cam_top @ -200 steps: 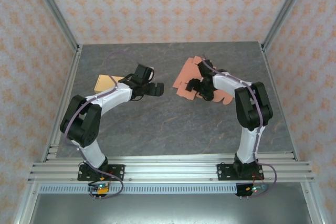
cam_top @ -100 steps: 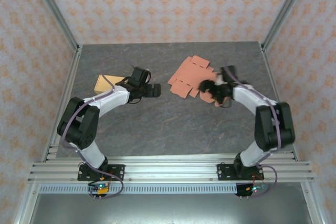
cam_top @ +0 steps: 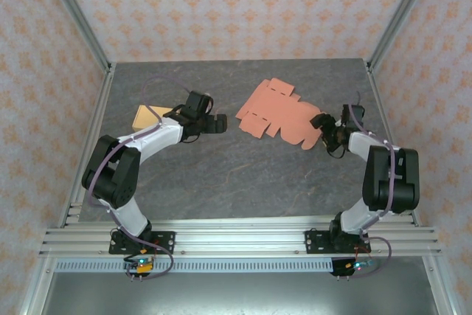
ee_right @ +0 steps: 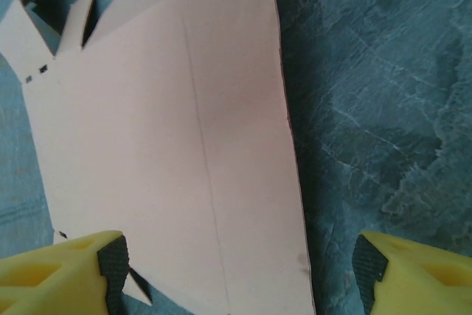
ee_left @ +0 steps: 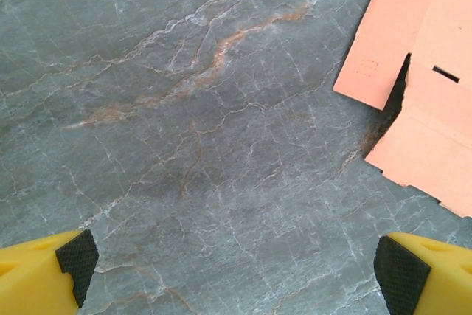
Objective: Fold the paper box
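The paper box (cam_top: 276, 112) is a flat salmon-pink cut-out lying unfolded on the grey marble table (cam_top: 221, 175), its flaps spread toward the front and back. My right gripper (cam_top: 322, 125) is at the sheet's right end. In the right wrist view it (ee_right: 240, 267) is open, its yellow fingers (ee_right: 110, 263) set wide, with the creased sheet (ee_right: 169, 145) flat beneath and one long edge running between them. My left gripper (cam_top: 215, 124) hovers left of the sheet. It (ee_left: 236, 267) is open over bare table, and the sheet's corner flaps (ee_left: 428, 86) lie ahead to its right.
A tan, closed box lies at the table's left side, behind the left arm. Metal frame posts (cam_top: 88, 108) and patterned walls enclose the table on three sides.
My right arm has swung rightward from over the middle of the sheet to its right end, uncovering it, and its jaws have narrowed slightly. The left gripper has barely shifted.
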You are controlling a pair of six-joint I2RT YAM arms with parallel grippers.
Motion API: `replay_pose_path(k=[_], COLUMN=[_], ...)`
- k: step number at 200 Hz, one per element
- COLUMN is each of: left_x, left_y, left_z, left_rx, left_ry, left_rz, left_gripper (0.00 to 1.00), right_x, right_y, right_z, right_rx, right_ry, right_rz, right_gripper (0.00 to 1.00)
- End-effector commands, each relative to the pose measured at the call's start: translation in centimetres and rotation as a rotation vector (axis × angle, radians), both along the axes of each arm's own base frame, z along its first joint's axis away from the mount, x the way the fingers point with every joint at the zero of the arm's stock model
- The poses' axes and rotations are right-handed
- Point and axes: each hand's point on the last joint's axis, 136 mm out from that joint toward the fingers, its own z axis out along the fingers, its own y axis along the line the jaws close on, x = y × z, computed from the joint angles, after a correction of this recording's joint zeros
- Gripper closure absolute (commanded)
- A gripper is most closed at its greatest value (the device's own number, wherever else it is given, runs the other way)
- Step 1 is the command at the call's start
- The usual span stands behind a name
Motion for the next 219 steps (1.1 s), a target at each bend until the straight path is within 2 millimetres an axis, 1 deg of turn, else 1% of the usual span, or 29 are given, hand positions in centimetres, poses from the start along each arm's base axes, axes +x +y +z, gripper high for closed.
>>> replay_pose_path(k=[1, 27, 44, 60, 82, 86, 96, 106, 112, 113, 121, 136, 148, 153, 159, 169, 174, 180, 189, 196, 219], left_x=[-0.5, -0.5, -0.6, -0.7, -0.6, -0.6, -0.6, -0.6, -0.6, -0.7, -0.7, -0.7, -0.8, -0.9, -0.9, -0.8, -0.7, -0.6, -0.5, -0.5, -0.5], left_y=[0.9, 1.2, 1.3, 1.0, 1.4, 1.4, 1.0, 0.2, -0.4, -0.4, -0.9, -2.0, -2.6, -2.8, -2.7, -2.3, -2.0, -1.7, -1.4, -1.4, -1.2], left_z=[0.6, 0.4, 0.6, 0.9, 1.2, 1.2, 1.3, 1.6, 2.1, 1.9, 2.5, 4.3, 6.1, 6.9, 7.6, 8.4, 8.7, 8.9, 8.9, 8.7, 7.4], left_rx=[0.006, 0.017, 0.018, 0.005, 0.029, 0.03, 0.02, -0.005, -0.022, -0.023, -0.039, -0.061, -0.051, -0.041, -0.026, 0.006, 0.024, 0.039, 0.051, 0.05, 0.037], left_ry=[-0.003, -0.001, -0.002, -0.024, -0.038, -0.04, -0.051, -0.074, -0.095, -0.091, -0.117, -0.185, -0.261, -0.293, -0.322, -0.353, -0.358, -0.361, -0.359, -0.355, -0.318], left_rz=[0.039, 0.05, 0.05, 0.028, 0.033, 0.028, 0.0, -0.049, -0.085, -0.091, -0.124, -0.202, -0.277, -0.297, -0.313, -0.316, -0.307, -0.296, -0.29, -0.286, -0.251], left_gripper=[0.0, 0.0, 0.0, 0.0, 0.0, 0.0, 0.0, 0.0, 0.0, 0.0, 0.0, 0.0, 0.0, 0.0, 0.0, 0.0, 0.0, 0.0, 0.0, 0.0, 0.0], right_x=[2.0, 3.0, 3.8, 4.4, 5.1, 5.2, 5.6, 6.0, 6.2, 6.2, 6.5, 6.7, 6.5, 6.3, 5.6, 4.7, 4.4, 4.2, 4.4, 4.8, 5.9], right_y=[0.5, 1.1, 1.7, 2.2, 2.8, 3.0, 3.3, 3.5, 3.7, 3.7, 3.7, 3.9, 4.1, 4.1, 3.6, 2.5, 2.2, 2.0, 1.8, 1.8, 2.1], right_z=[0.9, 0.4, 1.3, 2.5, 3.4, 3.5, 3.9, 4.3, 4.8, 4.8, 5.2, 6.5, 7.9, 8.0, 7.7, 6.9, 6.6, 6.2, 5.6, 5.2, 3.0], right_rx=[0.031, 0.047, 0.084, 0.106, 0.153, 0.162, 0.188, 0.208, 0.222, 0.222, 0.237, 0.277, 0.285, 0.269, 0.222, 0.143, 0.125, 0.119, 0.15, 0.184, 0.205], right_ry=[-0.079, -0.105, -0.154, -0.202, -0.241, -0.247, -0.268, -0.283, -0.297, -0.297, -0.308, -0.325, -0.334, -0.32, -0.27, -0.204, -0.196, -0.193, -0.195, -0.204, -0.183], right_rz=[0.023, 0.068, 0.09, 0.113, 0.118, 0.117, 0.119, 0.118, 0.117, 0.117, 0.102, 0.066, 0.057, 0.052, 0.03, -0.007, -0.009, -0.008, 0.0, 0.014, 0.067], right_gripper=[0.2, 0.25, 0.35, 0.42, 0.59, 0.64, 0.82, 0.91, 0.95, 0.95, 0.97, 1.0, 1.0, 0.97, 0.86, 0.61, 0.53, 0.47, 0.43, 0.42, 0.38])
